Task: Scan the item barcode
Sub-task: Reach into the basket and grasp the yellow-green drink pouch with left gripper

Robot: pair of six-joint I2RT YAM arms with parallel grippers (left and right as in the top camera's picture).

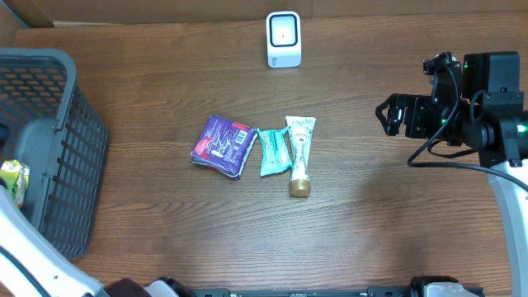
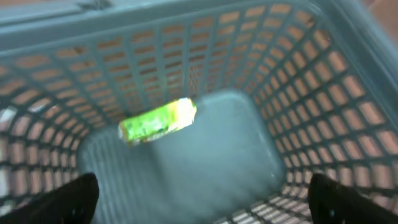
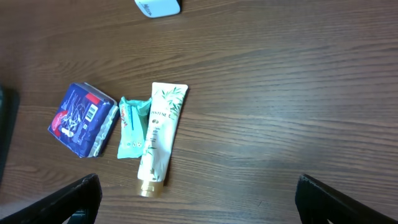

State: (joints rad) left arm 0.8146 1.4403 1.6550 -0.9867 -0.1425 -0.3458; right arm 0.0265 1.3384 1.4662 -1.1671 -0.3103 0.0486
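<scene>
Jaws apart on left gripper [image 2: 202, 202] and right gripper [image 3: 199, 202]; tube [image 3: 158, 137] lettering too blurred

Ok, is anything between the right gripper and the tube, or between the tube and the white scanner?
Nothing visible. Bare table lies between the open right gripper and the tube, and between the tube and the scanner. The teal packet sits on the tube's far side from that gripper.
</scene>
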